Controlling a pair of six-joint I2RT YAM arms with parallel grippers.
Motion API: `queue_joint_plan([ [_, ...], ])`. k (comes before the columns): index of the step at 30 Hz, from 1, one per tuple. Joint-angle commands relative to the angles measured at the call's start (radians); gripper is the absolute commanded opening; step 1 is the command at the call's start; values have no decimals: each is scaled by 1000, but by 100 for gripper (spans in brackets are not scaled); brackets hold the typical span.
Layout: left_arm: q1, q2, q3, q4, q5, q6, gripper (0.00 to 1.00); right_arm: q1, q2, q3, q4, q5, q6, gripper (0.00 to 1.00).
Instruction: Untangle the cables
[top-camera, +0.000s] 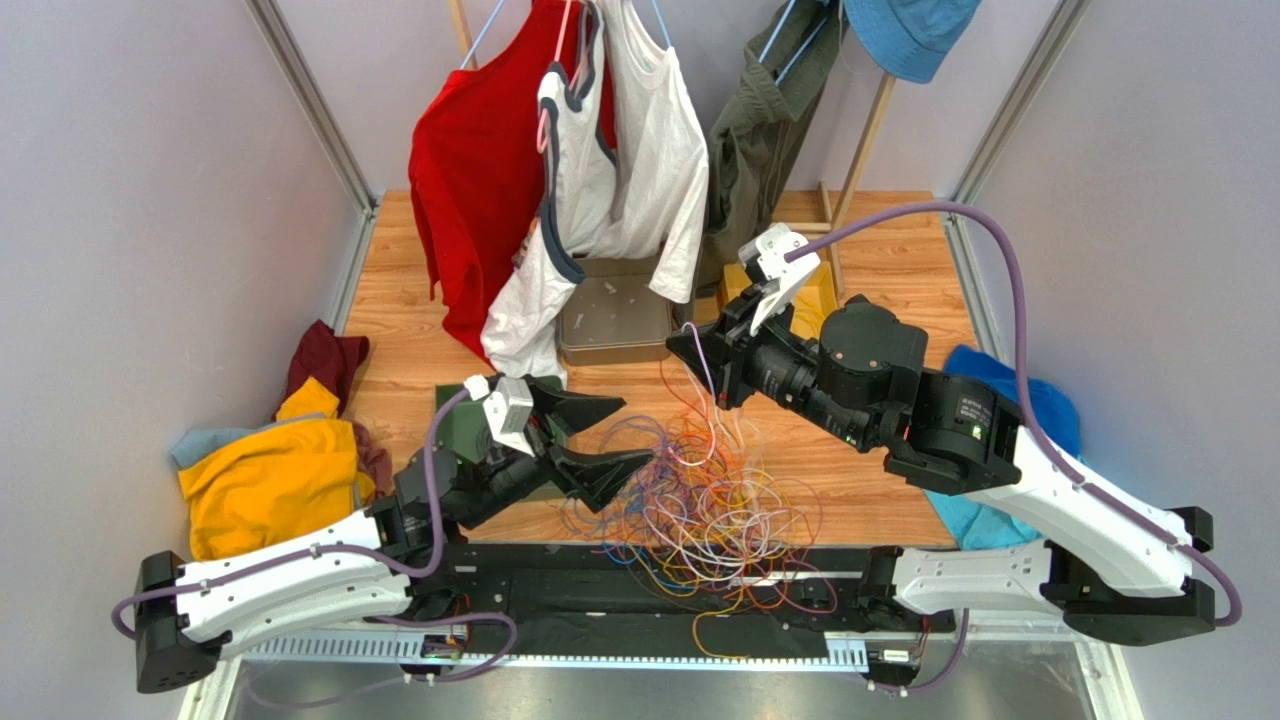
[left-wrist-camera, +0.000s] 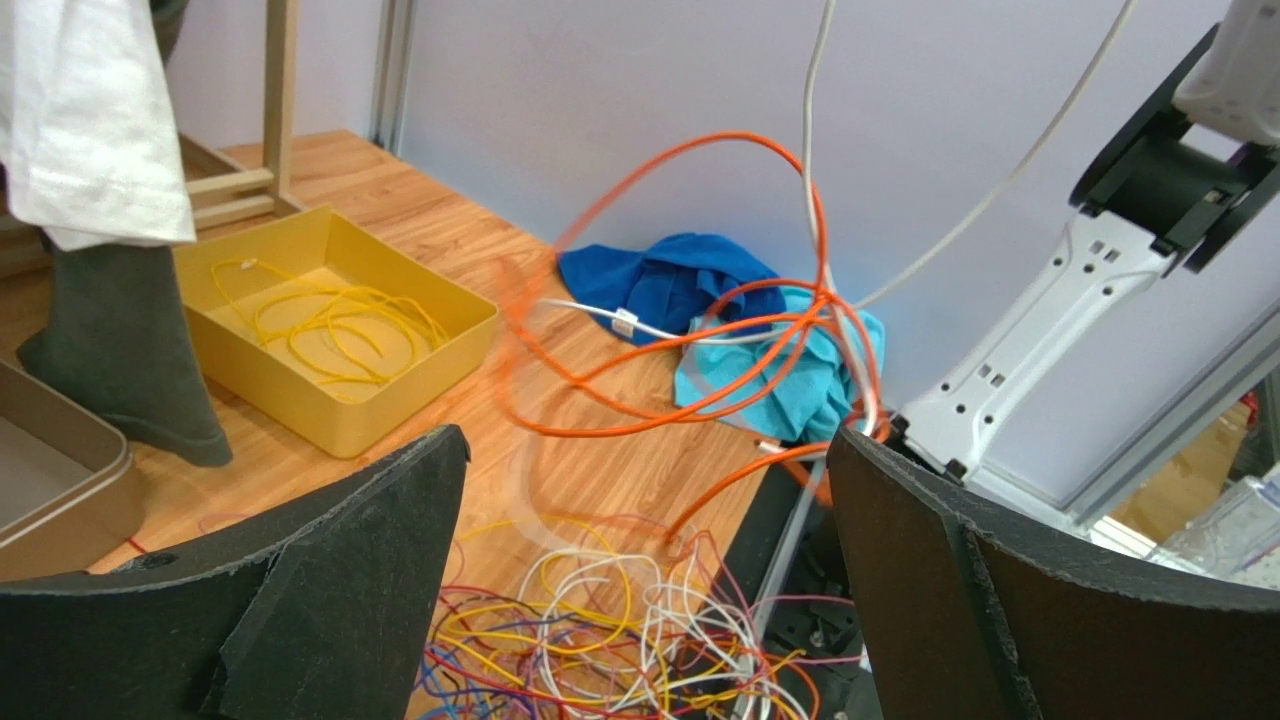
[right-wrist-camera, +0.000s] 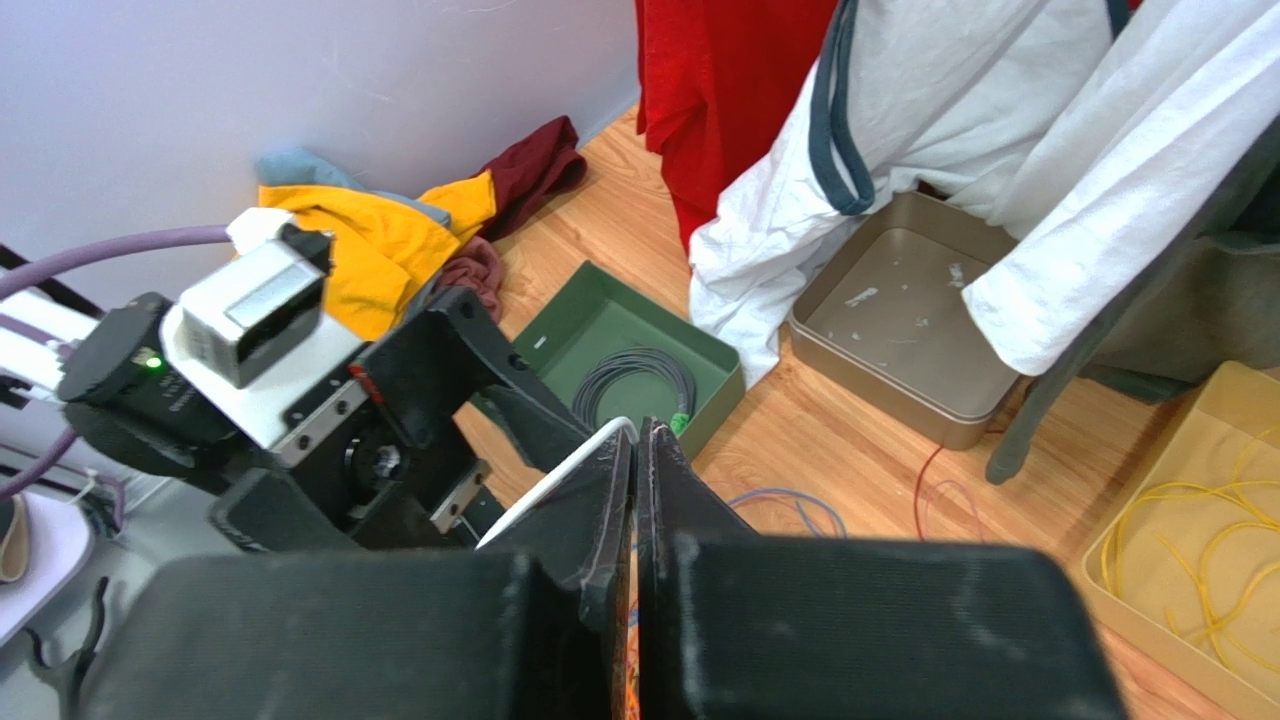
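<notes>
Sprawling in a loose, many-coloured snarl, the cables (top-camera: 706, 518) lay on the wooden table (top-camera: 887, 270) at its near edge, between the two arms, with a few strands rising from the heap toward the raised right gripper (top-camera: 699, 353). That pincer's jaws were pressed together on a white cable (right-wrist-camera: 559, 477), which came out beside its fingertips, while orange loops (left-wrist-camera: 796, 311) hung lifted above the pile. At the heap's left side the left gripper (top-camera: 634, 432) stood with its jaws spread wide, gripping nothing, and a yellow cable (left-wrist-camera: 331, 323) lay coiled in the yellow tray (left-wrist-camera: 421, 390).
</notes>
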Motion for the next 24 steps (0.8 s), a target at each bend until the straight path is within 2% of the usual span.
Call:
queue_joint_plan([
  [1,-2,83,31,123,39,12,99,3,-32,5,38,-48,34,0],
  [7,-4,192,47,211,141,6,99,3,-42,7,37,-65,46,0],
  [10,-2,225,62,214,138,13,87,3,-49,2,37,-74,54,0],
  [13,-2,248,79,211,156,21,54,3,-59,-5,37,-79,58,0],
  [14,-4,249,87,205,161,21,30,4,-62,-7,37,-73,55,0],
  [17,-4,240,93,141,127,9,0,4,-81,-13,26,-47,45,0],
  [22,-4,154,44,0,22,-40,0,4,-122,-13,15,-7,25,0],
  [24,-2,101,19,-147,-113,-81,0,4,-139,-8,9,20,11,0],
])
